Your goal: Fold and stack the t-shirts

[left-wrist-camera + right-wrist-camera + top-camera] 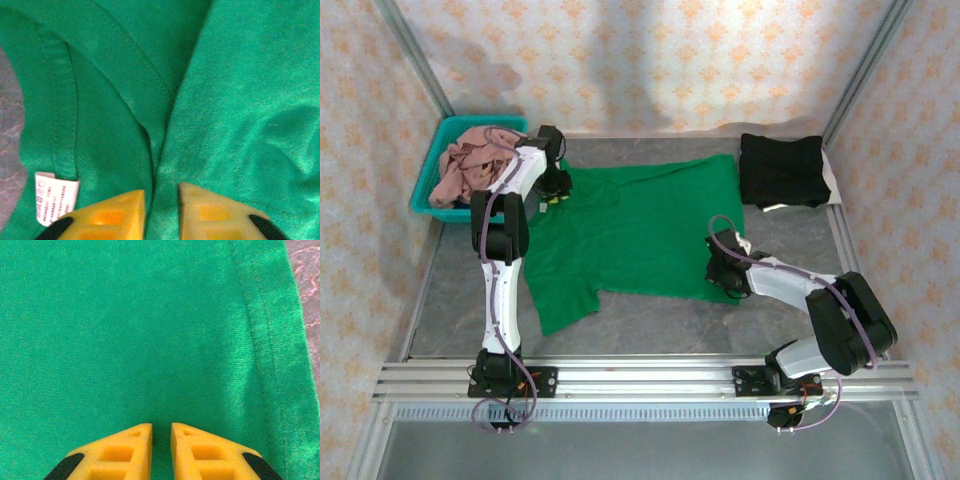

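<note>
A bright green t-shirt (630, 235) lies spread flat in the middle of the grey table. My left gripper (556, 188) is down on its collar end. In the left wrist view its jaws (161, 190) stand a little apart, with a raised fold of green cloth (240, 100) lying loose between them and a white label (56, 200) to the left. My right gripper (725, 272) sits at the shirt's near right edge. There its jaws (161, 426) are nearly together, over the green cloth (125, 330) beside the hem. A black t-shirt (780, 170) lies folded at the back right.
A teal basket (425, 185) at the back left holds a crumpled dusty pink t-shirt (470, 165), close behind the left arm. Metal frame posts and patterned walls close in the table on three sides. Bare grey table (650, 320) lies in front of the green shirt.
</note>
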Controlling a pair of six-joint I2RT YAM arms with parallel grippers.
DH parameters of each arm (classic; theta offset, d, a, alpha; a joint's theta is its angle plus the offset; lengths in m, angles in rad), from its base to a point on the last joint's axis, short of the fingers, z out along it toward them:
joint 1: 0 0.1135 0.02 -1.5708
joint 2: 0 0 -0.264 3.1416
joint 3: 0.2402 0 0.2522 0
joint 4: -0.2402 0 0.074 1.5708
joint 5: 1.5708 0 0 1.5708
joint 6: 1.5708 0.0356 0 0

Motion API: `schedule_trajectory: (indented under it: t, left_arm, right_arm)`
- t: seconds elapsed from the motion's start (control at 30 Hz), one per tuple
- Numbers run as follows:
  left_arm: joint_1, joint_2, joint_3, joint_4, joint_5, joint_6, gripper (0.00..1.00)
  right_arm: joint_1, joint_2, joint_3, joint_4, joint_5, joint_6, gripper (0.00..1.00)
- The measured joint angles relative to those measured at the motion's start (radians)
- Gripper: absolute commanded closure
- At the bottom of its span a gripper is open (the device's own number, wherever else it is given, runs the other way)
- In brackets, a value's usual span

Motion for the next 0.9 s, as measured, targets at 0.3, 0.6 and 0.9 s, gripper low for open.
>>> schedule_trajectory:
  t: [0.3,0.6,0.9]
  left_arm:
    - [-0.138,-0.029,-0.007,-0.005,-0.163,0.010,0.48]
    - [-0.369,0.060,0.174,0.001,-0.170,0.036,0.42]
    - [-0.325,0.158,0.226,-0.016,-0.231,0.066,0.59]
  right_arm:
    - [0.000,0.001,0.002,0.002,0.000,0.000,0.82]
    - [0.000,0.009,0.006,0.007,0.000,-0.005,0.82]
    - [0.000,-0.003,0.005,-0.005,-0.001,-0.011,0.82]
